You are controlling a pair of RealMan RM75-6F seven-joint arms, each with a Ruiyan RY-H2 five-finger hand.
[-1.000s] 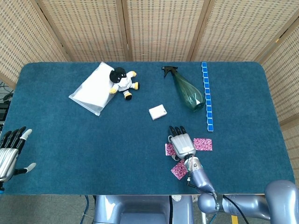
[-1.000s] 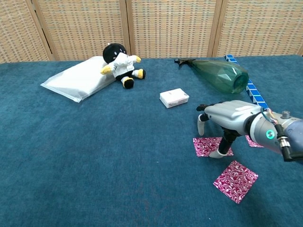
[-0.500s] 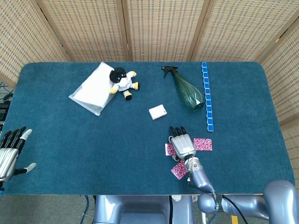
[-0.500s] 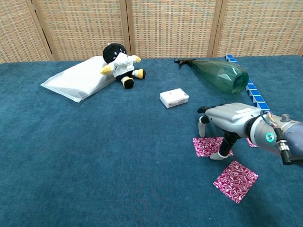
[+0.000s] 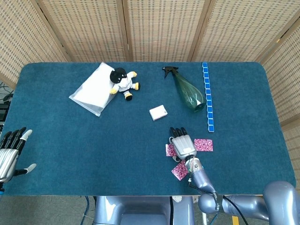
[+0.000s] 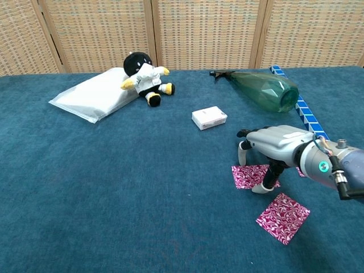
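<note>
A blue carpeted table (image 5: 70, 140) carries everything, with a clear plastic bag with something white in it lying at its far left and a small plush doll (image 5: 123, 83) resting against the bag's edge. A green spray bottle (image 5: 186, 91) lies on its side toward the far right, just beside a strip of blue tiles (image 5: 207, 96) that runs away from the robot. The right hand (image 6: 272, 149) stands palm down over the near right part of the table, its fingers (image 6: 243, 151) spread apart and bent downward, holding nothing; its thumb tip presses on a pink patterned square (image 6: 248, 176) that lies flat beneath it. A second pink square (image 6: 282, 216) lies just nearer the robot, apart from the hand, and a third (image 5: 203, 145) shows beside the hand on its right. A small white box (image 6: 209, 118) sits between the hand and the doll. The left hand (image 5: 9, 153) hangs off the table's near left edge, fingers apart and empty.
</note>
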